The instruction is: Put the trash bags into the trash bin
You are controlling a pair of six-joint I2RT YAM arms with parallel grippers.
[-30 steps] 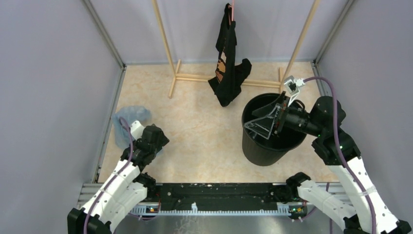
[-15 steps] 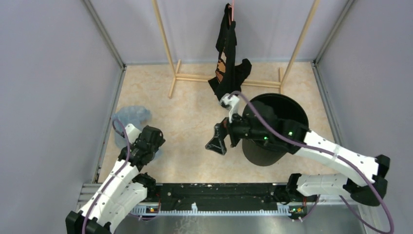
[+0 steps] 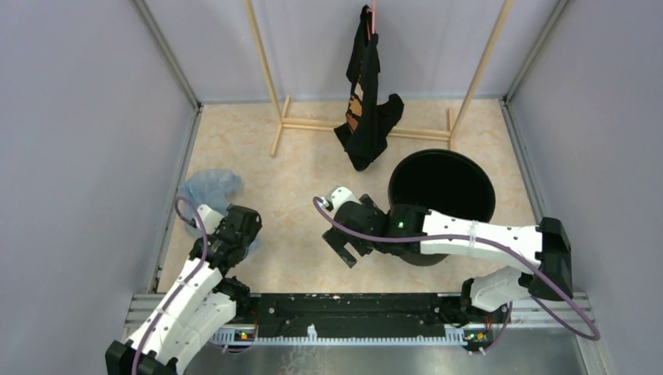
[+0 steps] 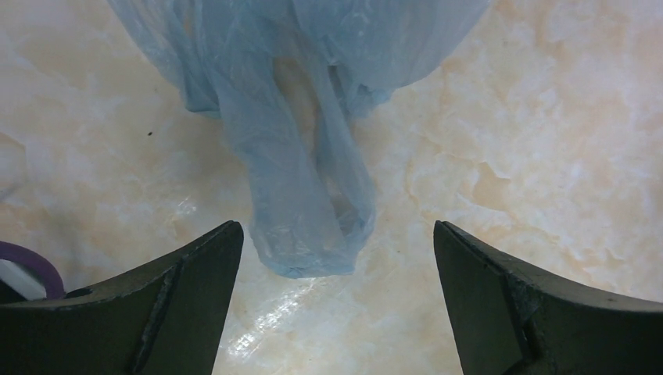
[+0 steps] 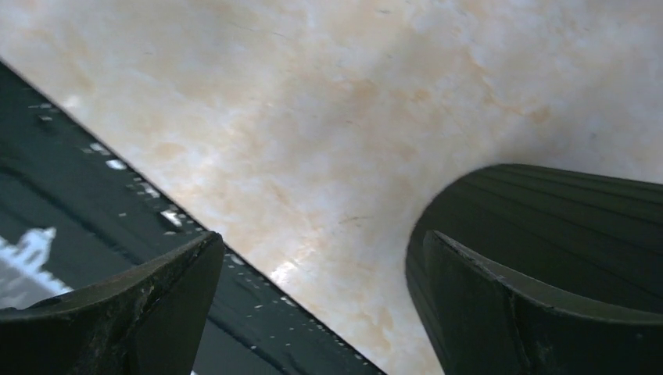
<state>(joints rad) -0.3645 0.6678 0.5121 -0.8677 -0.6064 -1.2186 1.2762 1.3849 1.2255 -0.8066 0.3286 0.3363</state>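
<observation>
The light-blue trash bag (image 3: 209, 187) lies crumpled on the table at the far left. In the left wrist view its twisted end (image 4: 313, 195) hangs down between my fingers. My left gripper (image 3: 244, 234) (image 4: 336, 228) is open, its jaws wide apart on either side of that end, not touching it. The black trash bin (image 3: 400, 173) stands upright at the right, with nothing showing inside. My right gripper (image 3: 345, 250) (image 5: 322, 237) is open and empty, low over the table just left of the bin, whose ribbed wall (image 5: 563, 226) is beside the right finger.
A black garment with orange print (image 3: 366, 101) hangs from a wooden rack (image 3: 275, 101) at the back. Grey walls close in both sides. The black base rail (image 3: 352, 308) (image 5: 94, 180) runs along the near edge, close to my right gripper.
My right arm has swung from over the bin out to the left and down in front of it. My left gripper has shifted slightly toward me at the bag's end.
</observation>
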